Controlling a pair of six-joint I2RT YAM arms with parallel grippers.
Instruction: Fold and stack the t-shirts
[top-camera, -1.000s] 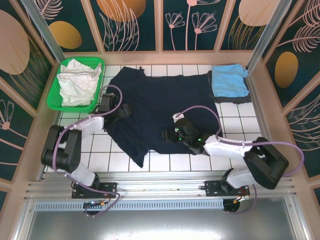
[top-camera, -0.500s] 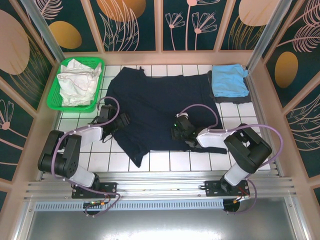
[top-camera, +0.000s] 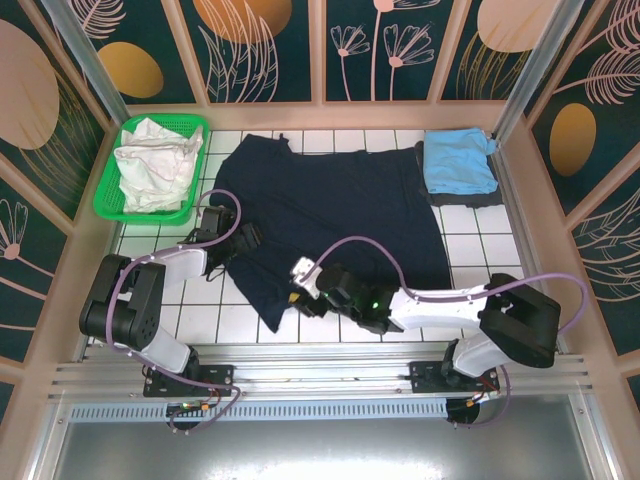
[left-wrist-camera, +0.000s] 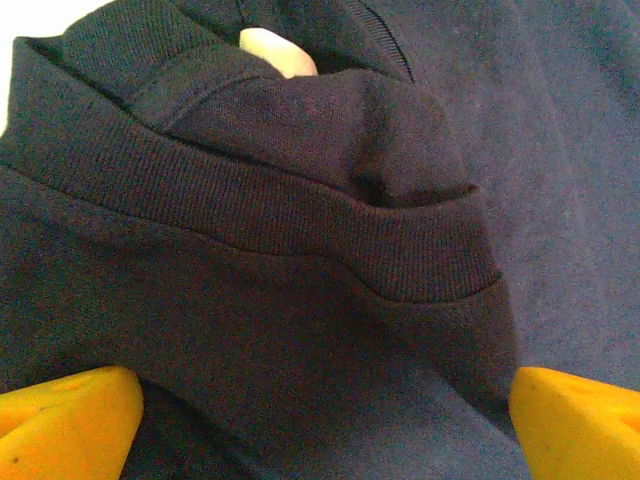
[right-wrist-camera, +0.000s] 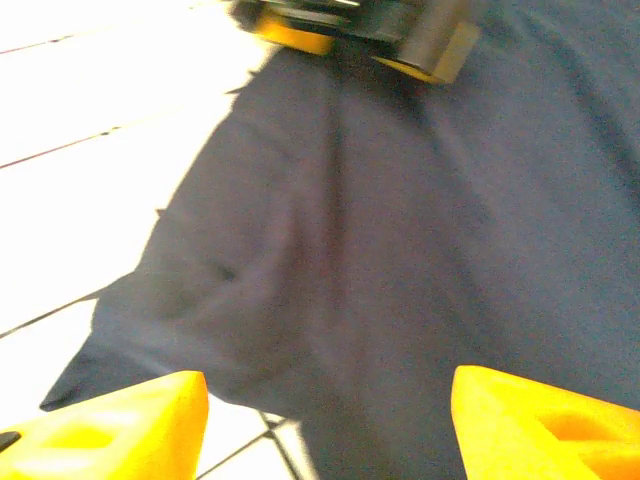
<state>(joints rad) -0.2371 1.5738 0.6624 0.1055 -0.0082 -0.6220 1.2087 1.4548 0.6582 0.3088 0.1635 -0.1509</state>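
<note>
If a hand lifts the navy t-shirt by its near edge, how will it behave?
Probably floppy: the navy t-shirt bunches into soft folds between the fingers of the left hand. Lifted at one point, it would likely sag and trail, being spread wide over the tiled table. Its matte knit seems unlikely to slip.

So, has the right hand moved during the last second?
Yes: the right hand went left and toward the near edge, farther from the light blue shirt.
</note>
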